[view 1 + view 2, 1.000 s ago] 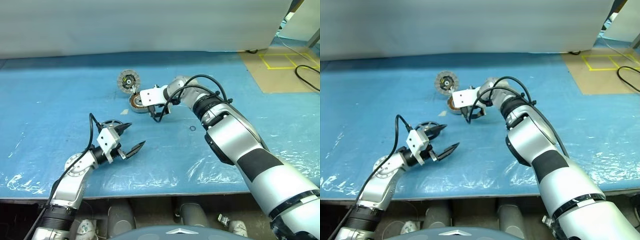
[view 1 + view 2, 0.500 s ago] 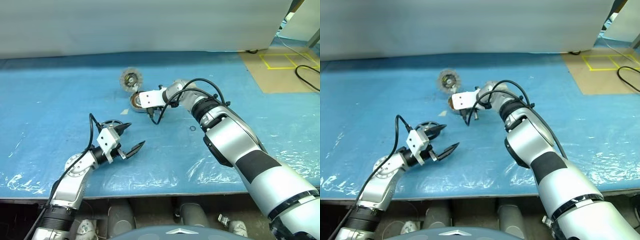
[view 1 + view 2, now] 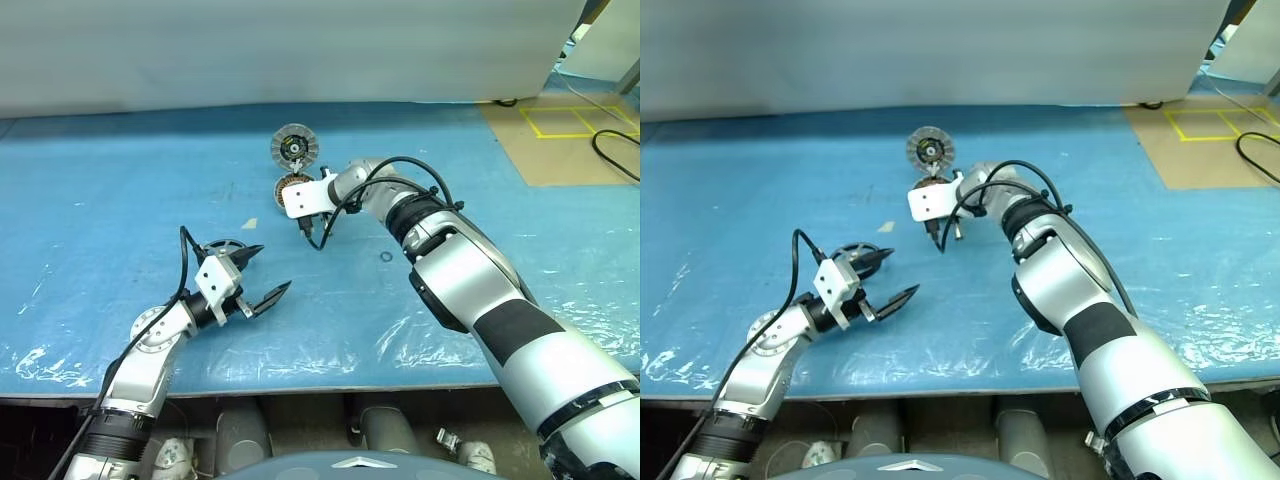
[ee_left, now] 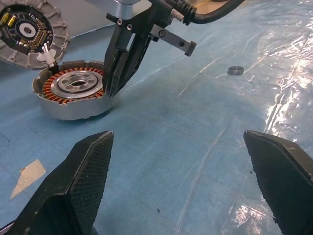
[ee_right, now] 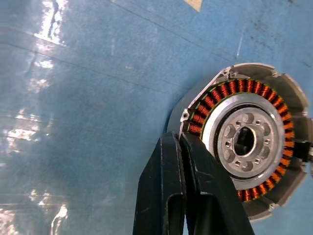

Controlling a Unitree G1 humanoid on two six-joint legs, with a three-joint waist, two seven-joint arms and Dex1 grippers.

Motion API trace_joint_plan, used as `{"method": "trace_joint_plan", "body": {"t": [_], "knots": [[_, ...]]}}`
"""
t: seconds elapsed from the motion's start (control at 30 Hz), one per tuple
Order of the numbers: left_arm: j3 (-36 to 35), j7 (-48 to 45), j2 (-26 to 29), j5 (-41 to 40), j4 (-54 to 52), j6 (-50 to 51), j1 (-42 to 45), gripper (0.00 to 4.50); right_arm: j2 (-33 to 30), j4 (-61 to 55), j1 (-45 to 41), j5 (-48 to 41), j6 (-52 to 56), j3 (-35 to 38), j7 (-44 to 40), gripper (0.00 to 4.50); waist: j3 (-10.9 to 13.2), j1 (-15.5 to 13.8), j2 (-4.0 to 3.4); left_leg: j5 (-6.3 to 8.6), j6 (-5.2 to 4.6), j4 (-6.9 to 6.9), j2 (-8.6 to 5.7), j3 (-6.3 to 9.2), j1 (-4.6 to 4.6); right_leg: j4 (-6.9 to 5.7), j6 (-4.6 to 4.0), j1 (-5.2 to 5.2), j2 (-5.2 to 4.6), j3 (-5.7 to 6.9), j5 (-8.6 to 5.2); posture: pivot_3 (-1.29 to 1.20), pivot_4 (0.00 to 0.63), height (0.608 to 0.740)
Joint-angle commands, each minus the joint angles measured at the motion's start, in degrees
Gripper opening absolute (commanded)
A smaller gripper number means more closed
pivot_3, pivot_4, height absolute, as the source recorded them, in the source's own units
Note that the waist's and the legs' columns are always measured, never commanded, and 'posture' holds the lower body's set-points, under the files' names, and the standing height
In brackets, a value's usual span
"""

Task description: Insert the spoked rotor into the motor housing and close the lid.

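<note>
Rotor (image 3: pixel 226 248): thin, stiff, light metal wheel lying flat on the desk (image 3: pixel 120 180) just behind the left tool (image 3: pixel 265 280), whose fingers stand wide; pinch its rim. Right tool (image 4: pixel 113 90), pinched shut, holds the housing's rim wall, lid (image 4: pixel 30 30) open.

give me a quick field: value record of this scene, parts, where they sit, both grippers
surface: blue mat
motor housing: flat on the mat, copper windings up
lid: open, standing up at the housing's far rim
spoked rotor: on the mat by the left gripper, not inserted
small ring: loose on the mat
right gripper: shut, tips at the housing's rim
left gripper: open, holds nothing
</note>
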State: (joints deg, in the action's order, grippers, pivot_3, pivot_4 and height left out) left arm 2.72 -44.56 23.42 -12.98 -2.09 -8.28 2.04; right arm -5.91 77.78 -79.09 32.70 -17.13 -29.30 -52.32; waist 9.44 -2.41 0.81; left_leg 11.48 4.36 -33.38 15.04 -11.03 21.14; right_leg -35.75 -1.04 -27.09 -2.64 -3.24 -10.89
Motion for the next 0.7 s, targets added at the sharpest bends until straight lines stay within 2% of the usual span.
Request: {"method": "trace_joint_plan", "body": {"t": [0.03,0.23,0.37,0.5,0.7], "knots": [[-0.3,0.3,0.1,-0.2,-1.5,-0.8,-0.1,4.5,-0.5,-1.7,0.0,-2.4,-1.3,1.7,-7.0,0.03,0.0,0.0,0.0,0.0,-0.01,0.0,0.0,0.0,0.0,0.0,0.0,0.0,0.0,0.0,0.0,0.0,0.15,0.74],[-0.1,0.2,0.1,-0.3,-1.7,-0.8,-0.4,4.5,-2.1,-6.6,2.5,-5.8,-2.9,3.3,-17.2,0.03,0.0,0.0,0.0,0.0,-0.02,0.0,0.02,0.0,-0.01,-0.01,-0.02,0.0,0.01,0.02,-0.01,0.0,0.15,0.74],[0.3,0.1,-0.1,-0.3,-1.7,-0.6,-0.3,4.5,-3.7,-14.0,6.8,-8.4,-2.3,3.5,-22.9,0.03,0.0,-0.1,0.01,-0.01,-0.04,-0.03,0.02,0.0,-0.01,-0.02,-0.02,0.02,0.0,0.02,-0.01,0.0,0.15,0.74],[0.2,0.0,0.0,-0.3,-1.6,-0.5,-0.1,4.5,-6.5,-26.5,14.4,-10.7,1.4,2.4,-28.8,0.03,0.0,-0.1,0.02,-0.05,-0.1,-0.05,0.02,0.0,-0.02,-0.02,-0.02,0.05,0.0,0.02,-0.01,0.0,0.15,0.74],[0.2,-0.4,0.3,-0.5,-1.8,-0.4,-0.4,4.5,-12.8,-52.9,28.3,-15.0,13.8,1.3,-36.2,0.03,-0.1,-0.3,0.07,-0.05,-0.1,-0.06,0.0,0.07,-0.12,0.0,-0.01,0.21,0.01,0.05,-0.01,0.0,0.15,0.74]]}}
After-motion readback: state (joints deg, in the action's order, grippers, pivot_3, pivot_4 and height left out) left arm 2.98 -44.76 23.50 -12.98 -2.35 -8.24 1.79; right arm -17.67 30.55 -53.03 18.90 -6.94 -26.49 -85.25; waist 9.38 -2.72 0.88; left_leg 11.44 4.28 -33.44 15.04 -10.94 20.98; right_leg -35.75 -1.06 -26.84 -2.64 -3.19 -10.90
